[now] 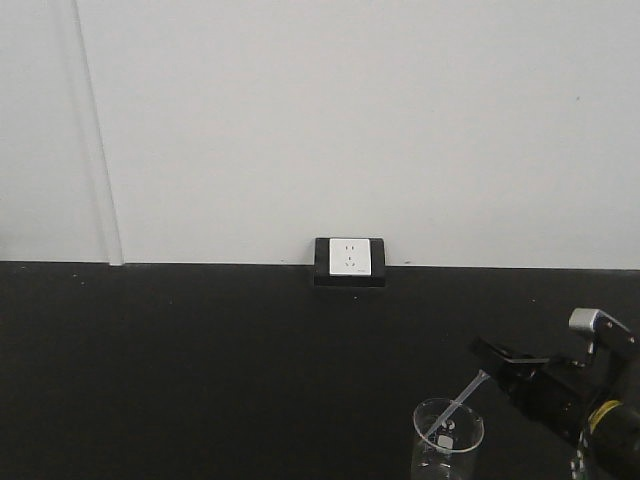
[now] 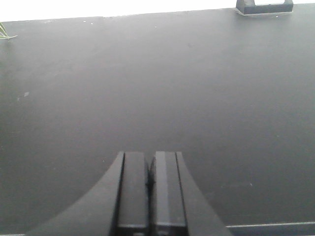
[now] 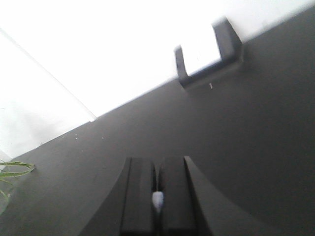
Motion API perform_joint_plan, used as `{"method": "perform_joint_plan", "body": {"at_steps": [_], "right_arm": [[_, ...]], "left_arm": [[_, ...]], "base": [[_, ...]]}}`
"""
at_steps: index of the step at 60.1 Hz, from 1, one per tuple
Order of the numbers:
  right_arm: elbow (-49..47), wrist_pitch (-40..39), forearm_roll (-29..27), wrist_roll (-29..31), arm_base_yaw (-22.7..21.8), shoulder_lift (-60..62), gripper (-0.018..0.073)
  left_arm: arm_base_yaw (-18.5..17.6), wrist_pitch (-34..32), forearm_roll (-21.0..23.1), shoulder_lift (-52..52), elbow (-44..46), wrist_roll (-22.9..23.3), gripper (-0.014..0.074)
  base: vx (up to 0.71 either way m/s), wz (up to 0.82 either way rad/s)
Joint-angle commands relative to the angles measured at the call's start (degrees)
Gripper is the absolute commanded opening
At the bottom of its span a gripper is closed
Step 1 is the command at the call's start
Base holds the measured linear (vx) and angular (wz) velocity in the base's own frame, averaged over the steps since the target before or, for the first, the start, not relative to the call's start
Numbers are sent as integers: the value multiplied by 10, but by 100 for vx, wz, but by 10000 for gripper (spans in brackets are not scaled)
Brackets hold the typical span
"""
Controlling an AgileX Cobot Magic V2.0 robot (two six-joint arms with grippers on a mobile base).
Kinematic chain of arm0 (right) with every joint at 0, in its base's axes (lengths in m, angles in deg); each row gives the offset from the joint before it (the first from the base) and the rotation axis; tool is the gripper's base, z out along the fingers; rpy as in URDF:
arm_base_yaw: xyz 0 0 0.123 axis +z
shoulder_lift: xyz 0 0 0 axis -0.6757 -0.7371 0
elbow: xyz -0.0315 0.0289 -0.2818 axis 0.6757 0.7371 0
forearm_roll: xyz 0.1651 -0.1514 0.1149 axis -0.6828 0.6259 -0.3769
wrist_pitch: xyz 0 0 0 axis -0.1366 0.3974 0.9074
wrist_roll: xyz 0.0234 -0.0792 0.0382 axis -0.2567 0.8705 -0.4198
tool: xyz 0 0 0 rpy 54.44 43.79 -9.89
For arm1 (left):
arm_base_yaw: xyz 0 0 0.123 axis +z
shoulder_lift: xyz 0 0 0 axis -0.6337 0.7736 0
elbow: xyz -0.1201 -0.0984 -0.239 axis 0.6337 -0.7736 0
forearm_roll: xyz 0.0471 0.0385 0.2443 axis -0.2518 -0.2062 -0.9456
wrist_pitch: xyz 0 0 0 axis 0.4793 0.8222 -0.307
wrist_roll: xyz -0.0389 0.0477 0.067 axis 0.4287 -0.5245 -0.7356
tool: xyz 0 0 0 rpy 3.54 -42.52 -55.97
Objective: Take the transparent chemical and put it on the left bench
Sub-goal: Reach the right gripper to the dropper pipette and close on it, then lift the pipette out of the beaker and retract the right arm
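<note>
Pipette [image 3: 157, 199] pinched by right claw [image 3: 156, 164], we judge as handle for transparent chemical [image 1: 447, 442] below; left claw [image 2: 149, 158] pressed together, empty.

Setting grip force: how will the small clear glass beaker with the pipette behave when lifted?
Small clear glass beaker: thin smooth glass, likely fragile and slippery. Its thin translucent plastic pipette is held at its top by the right pincer; it is probably floppy and may shift. Right pincer looks shut on a white tip, that pipette's top; pulling there would likely lift only it.

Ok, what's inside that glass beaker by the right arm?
A thin translucent pipette leans in the beaker, top sticking out. Its bottom is cropped, so any liquid can't be seen.
</note>
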Motion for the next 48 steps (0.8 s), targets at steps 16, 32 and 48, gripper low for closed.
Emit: {"method": "perform_joint_plan", "body": {"at_steps": [16,32,48], "right_arm": [[-10,242,183,29,-1,267,-3],[73,317,351,-96,-1,461,-3],[149,398,395,-125,-2,626,-3]], "left_arm": [[-1,-45,0,-11,-9,4,-4],[-1,-45,0,-11,-9,4,-4],[-1,-45,0,-11,-9,4,-4]], "base": [[0,0],[0,0],[0,0]]}}
